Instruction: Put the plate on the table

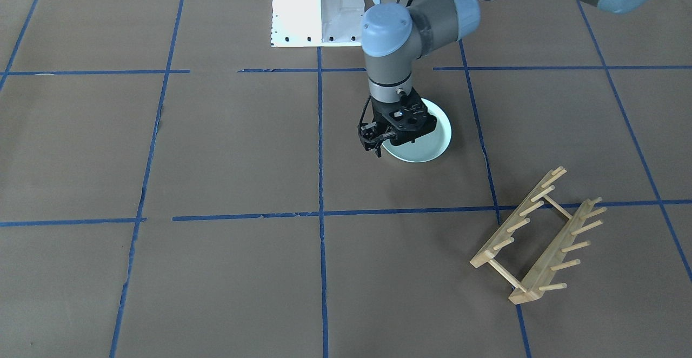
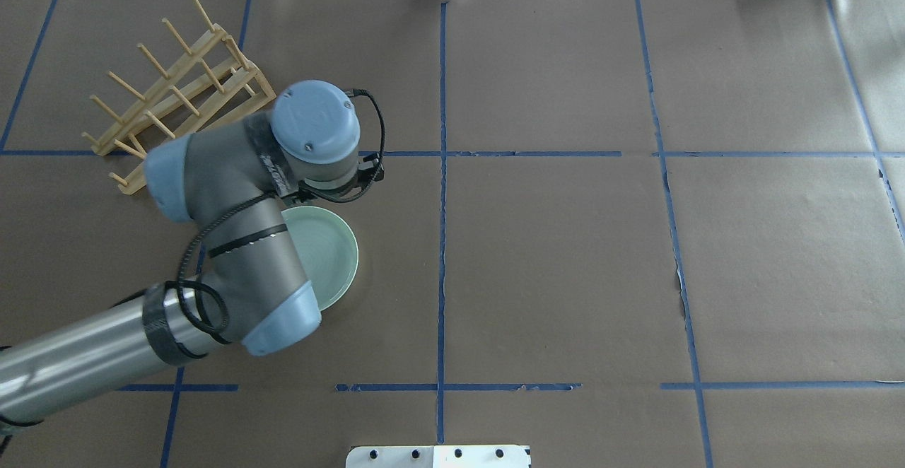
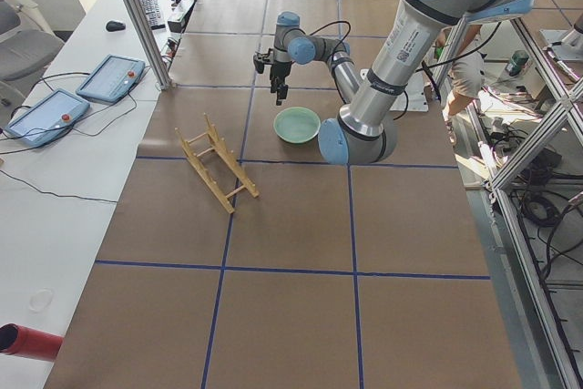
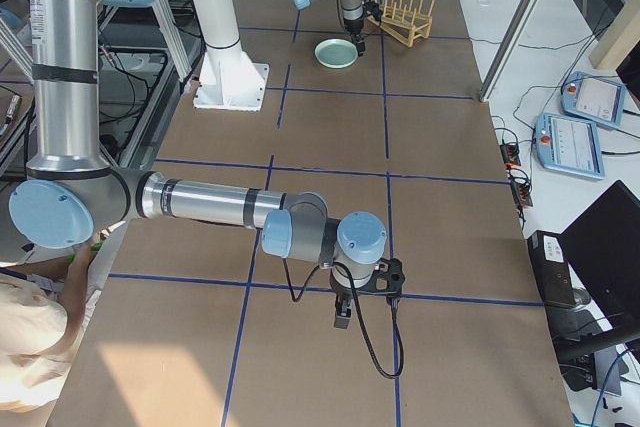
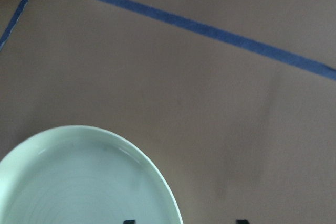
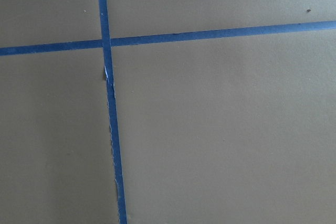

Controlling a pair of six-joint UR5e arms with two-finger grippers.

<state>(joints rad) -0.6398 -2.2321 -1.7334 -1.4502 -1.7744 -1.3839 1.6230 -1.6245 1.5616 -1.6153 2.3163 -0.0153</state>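
Note:
The pale mint-green plate (image 2: 327, 249) lies flat on the brown table (image 2: 565, 256) with blue tape lines. It also shows in the front view (image 1: 427, 144) and in the left wrist view (image 5: 79, 182). My left gripper (image 1: 373, 143) points down, a little above the plate's rim. In the left wrist view its two fingertips stand well apart, with nothing between them; the gripper (image 5: 185, 221) is open and empty. My right gripper (image 4: 342, 319) shows only in the exterior right view, low over the table far from the plate; it is empty, but I cannot tell whether it is open or closed.
The wooden pegged rack (image 2: 177, 93) stands beside the left arm, a short way from the plate; it also shows in the front view (image 1: 540, 233). The white robot base (image 1: 316, 9) sits at the table's robot-side edge. An operator sits at the right view's near edge.

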